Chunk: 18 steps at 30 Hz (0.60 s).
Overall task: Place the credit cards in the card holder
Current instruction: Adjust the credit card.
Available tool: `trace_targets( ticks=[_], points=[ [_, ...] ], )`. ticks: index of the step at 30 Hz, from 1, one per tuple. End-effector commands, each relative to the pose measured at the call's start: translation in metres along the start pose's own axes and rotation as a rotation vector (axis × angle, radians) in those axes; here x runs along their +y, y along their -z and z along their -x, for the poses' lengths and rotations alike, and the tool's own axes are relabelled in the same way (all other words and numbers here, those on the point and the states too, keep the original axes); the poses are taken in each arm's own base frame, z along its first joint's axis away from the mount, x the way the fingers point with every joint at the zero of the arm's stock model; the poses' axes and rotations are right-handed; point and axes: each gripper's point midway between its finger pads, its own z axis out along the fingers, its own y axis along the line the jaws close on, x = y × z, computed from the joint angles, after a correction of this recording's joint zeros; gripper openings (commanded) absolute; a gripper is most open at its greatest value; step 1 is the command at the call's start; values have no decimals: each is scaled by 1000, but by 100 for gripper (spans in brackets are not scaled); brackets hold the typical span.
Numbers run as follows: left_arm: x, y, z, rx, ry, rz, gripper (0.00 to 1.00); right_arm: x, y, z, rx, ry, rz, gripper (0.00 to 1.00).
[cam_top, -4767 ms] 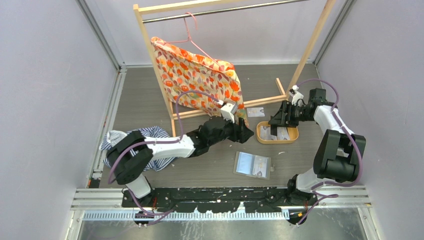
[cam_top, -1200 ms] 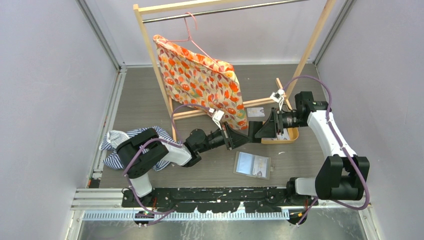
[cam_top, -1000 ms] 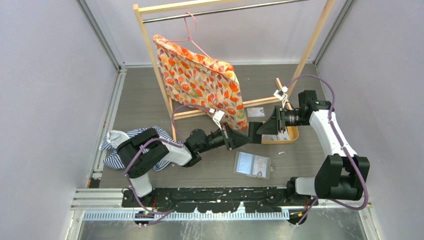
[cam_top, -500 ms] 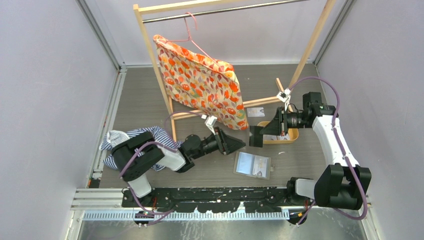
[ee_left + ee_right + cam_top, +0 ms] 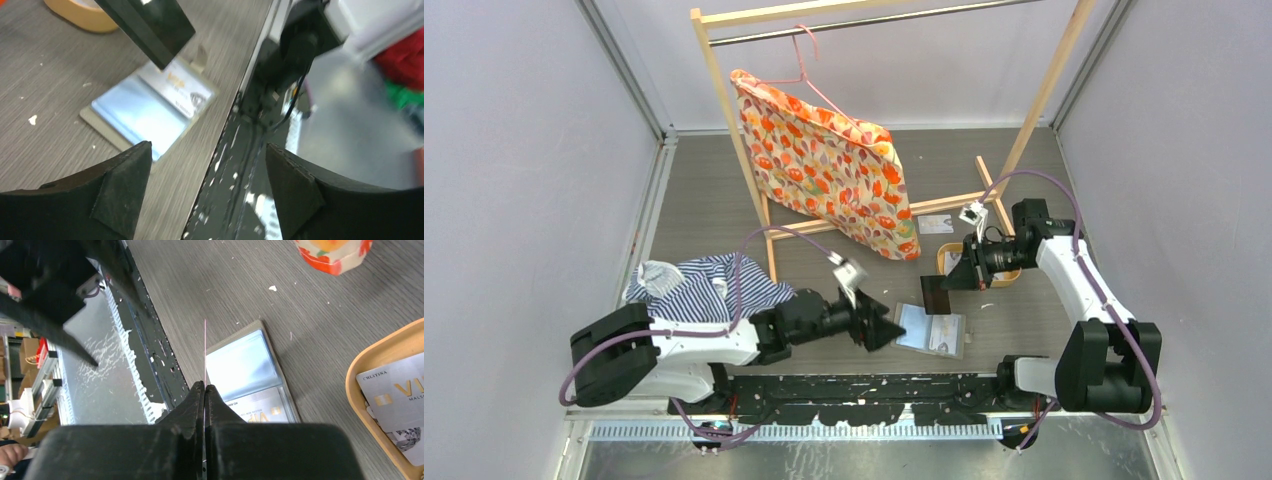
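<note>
**A:** Carrying a card over to the card holder (image 5: 929, 330). The right gripper (image 5: 205, 390) is pressed together on the black card (image 5: 150, 25), pinching it by one edge. The card hangs in the air over the holder's far edge. I can't tell if it touches.

**B:** Holder state?

**A:** It lies open and flat on the table (image 5: 714, 210) near the front rail, sleeves up. A gold-print card (image 5: 260, 410) is already in one sleeve, and the other sleeve looks empty.

**B:** Left side?

**A:** The left gripper (image 5: 207, 150) is spread wide with nothing between the fingers, well above the table and to the left of the holder.

**B:** Other cards?

**A:** There are pale cards (image 5: 395, 395) in the tray (image 5: 351, 374), just behind the holder.

**B:** Next move?

**A:** My read is to lower the card's free edge to the empty sleeve's mouth, line it up square, then slide it in flat. The holder is loose on the table, so it'll likely skid under the push. The left gripper probably has to pin it first. A thin sleeve mouth means the card could ride over the top instead of going in.
</note>
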Motion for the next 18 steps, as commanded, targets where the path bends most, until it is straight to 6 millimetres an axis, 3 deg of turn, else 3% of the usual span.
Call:
trace_targets(
  ticks=[1, 2, 4, 7, 13, 18],
  points=[
    [42, 11, -24, 65, -311, 170, 94, -12, 2, 12, 1, -7, -46, 1],
    [46, 10, -20, 41, -293, 196, 99, -13, 3, 13, 3, -12, -51, 1],
    [44, 2, -12, 32, -240, 212, 100, -16, 5, 13, 3, -24, -71, 1],
    [50, -11, -20, 90, -39, 290, 99, -22, 8, 14, -10, -51, -99, 1],
    [53, -28, -49, 108, 282, 336, 82, -26, 9, 13, -10, -56, -119, 1],
    [61, -37, -68, 146, 400, 405, 72, -28, 9, 11, 1, -60, -122, 1]
  ],
)
